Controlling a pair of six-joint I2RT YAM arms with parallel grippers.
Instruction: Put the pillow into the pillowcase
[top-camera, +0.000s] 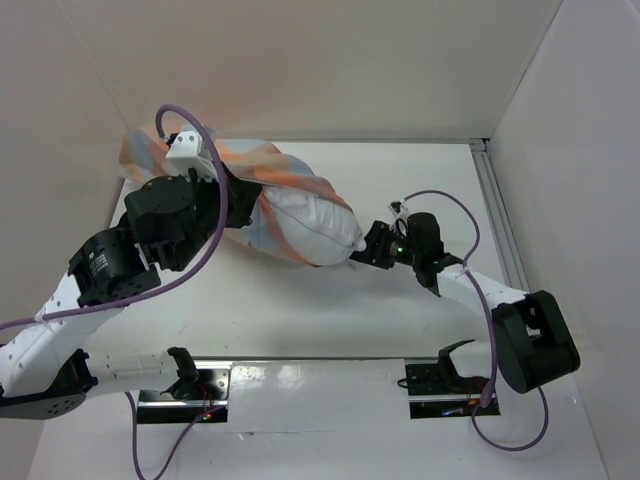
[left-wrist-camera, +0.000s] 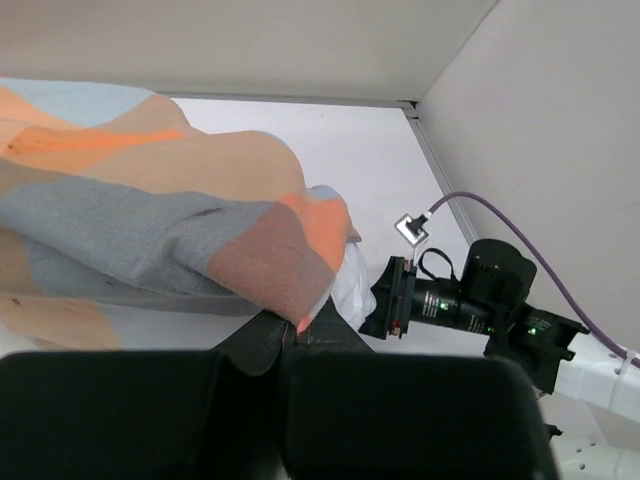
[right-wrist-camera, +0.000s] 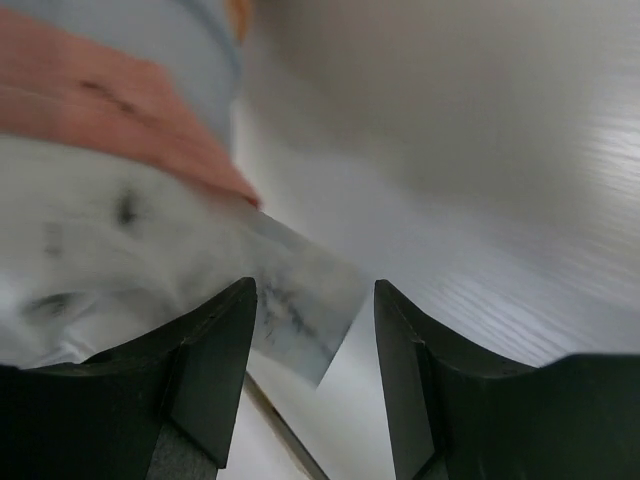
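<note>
The pillow (top-camera: 318, 228) hangs over mid-table, its white right end sticking out of the checked pillowcase (top-camera: 262, 170), which covers the rest of it. In the left wrist view my left gripper (left-wrist-camera: 290, 335) is shut on a corner of the pillowcase (left-wrist-camera: 150, 200), and the cloth drapes up and to the left. A bit of the white pillow (left-wrist-camera: 348, 282) peeks out beside that corner. My right gripper (top-camera: 362, 250) is at the pillow's bare end and stands open. In the right wrist view the pillow's label (right-wrist-camera: 300, 315) hangs between the spread fingers of the right gripper (right-wrist-camera: 315, 290), unclamped.
White walls close the table in at the back and on both sides. A metal rail (top-camera: 500, 220) runs along the right edge. The arm bases and their mounting plates (top-camera: 300, 385) sit at the near edge.
</note>
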